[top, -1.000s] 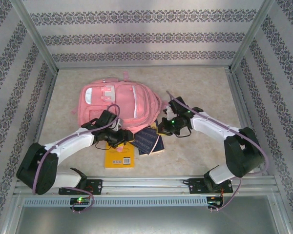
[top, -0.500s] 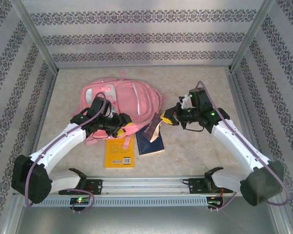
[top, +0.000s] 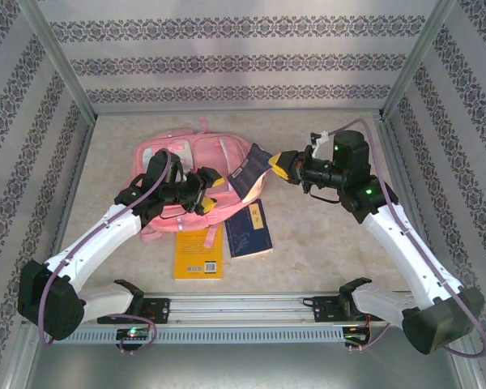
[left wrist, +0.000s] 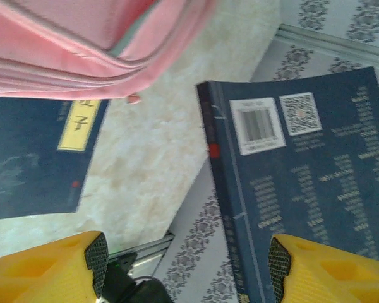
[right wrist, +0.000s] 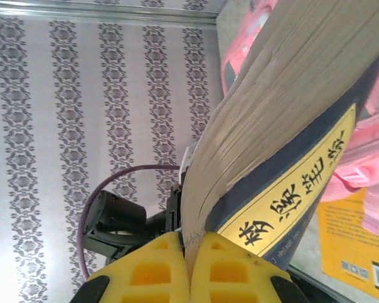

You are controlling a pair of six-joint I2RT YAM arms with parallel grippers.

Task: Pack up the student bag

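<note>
The student bag [top: 196, 158], a large pink backpack, lies flat at the back left of the table. My right gripper [top: 277, 164] is shut on the corner of a dark blue book [top: 249, 168], which hangs tilted in the air at the bag's right edge. In the right wrist view the yellow fingers [right wrist: 224, 268] pinch the page block of that book [right wrist: 290, 183], with the student bag [right wrist: 366, 148] behind it. My left gripper [top: 210, 196] stands open at the bag's lower right corner. Between its fingers nothing is held [left wrist: 183, 268]; the lifted book [left wrist: 309, 177] hangs beyond them.
A second dark blue book [top: 249, 229] lies on the table below the lifted one, also in the left wrist view [left wrist: 31, 158]. A yellow book [top: 198, 256] lies near the front, partly under a pink strap [top: 211, 235]. Patterned walls enclose the table; the right half has free room.
My right gripper has lifted the dark blue book off the table and carried it back toward the bag. The left gripper has moved up along the bag and opened wider.
</note>
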